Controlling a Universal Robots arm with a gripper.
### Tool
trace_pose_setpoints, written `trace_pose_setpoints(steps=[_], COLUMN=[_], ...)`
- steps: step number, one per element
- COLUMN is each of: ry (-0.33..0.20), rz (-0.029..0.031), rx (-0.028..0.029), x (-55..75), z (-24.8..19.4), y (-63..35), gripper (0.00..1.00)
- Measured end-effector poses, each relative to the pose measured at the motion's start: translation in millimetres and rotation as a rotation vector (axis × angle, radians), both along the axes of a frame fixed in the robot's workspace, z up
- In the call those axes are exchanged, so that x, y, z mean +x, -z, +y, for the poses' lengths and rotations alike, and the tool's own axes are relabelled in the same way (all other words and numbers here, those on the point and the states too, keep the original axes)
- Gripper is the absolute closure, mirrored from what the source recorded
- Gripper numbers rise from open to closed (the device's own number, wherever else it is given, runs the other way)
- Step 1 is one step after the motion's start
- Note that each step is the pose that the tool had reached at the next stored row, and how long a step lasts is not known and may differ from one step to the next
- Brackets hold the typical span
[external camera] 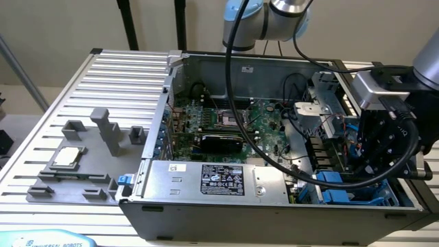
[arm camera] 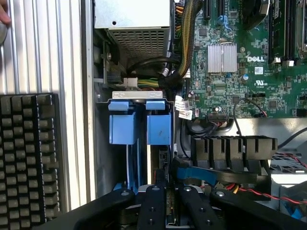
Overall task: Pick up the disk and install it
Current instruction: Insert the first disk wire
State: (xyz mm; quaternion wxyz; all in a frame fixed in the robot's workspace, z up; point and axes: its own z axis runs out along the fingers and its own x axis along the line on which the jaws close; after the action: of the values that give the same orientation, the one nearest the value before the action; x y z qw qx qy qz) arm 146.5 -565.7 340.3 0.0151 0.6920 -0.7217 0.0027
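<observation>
At the exterior view's right, near corner of the open computer case point(external camera: 274, 216), the gripper point(external camera: 373, 170) sits low over the blue drive bays point(external camera: 336, 188). Wrist view: fingers point(arm camera: 153, 206) nearly closed, pinching the disk point(arm camera: 169, 201) edge-on beside blue carriers point(arm camera: 139, 122); motherboard point(arm camera: 240, 62) beyond.

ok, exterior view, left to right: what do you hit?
Silver CPU chip on the grey fixture → blue tab at the case's corner → black label on the power-supply box → blue drive carriers → hand.
</observation>
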Motion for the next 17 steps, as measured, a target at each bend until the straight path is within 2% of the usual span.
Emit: trace_pose_setpoints(steps=[17], ry=[-0.009], rz=[-0.0061], rx=[-0.0003], x=[-0.5], z=[0.1], y=[5.5], gripper=[0.84])
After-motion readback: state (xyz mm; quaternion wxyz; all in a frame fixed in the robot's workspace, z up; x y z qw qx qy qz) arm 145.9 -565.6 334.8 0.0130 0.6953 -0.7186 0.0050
